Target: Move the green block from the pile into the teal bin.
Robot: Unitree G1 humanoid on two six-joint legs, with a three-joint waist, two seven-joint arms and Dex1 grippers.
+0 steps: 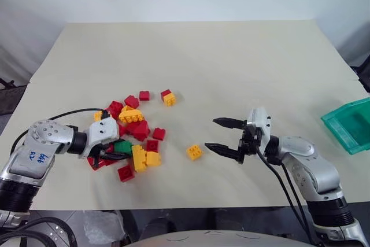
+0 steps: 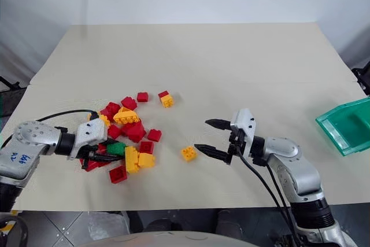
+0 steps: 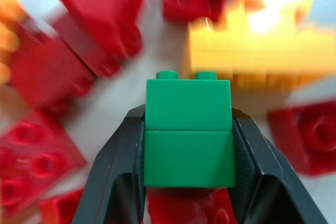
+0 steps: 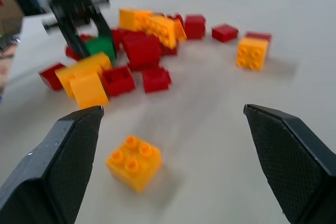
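You have: one green block (image 3: 189, 132), clamped in left tool (image 3: 189, 150); right tool (image 1: 222, 135) apart; one teal bin (image 1: 348, 124); no legible labels.

head: down over table (image 1: 191, 56) | wrists: close, share pile (image 4: 136, 40)

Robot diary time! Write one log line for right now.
left gripper: shut on green block, at pile | right gripper: open, empty, by lone yellow brick | teal bin: no block inside yet
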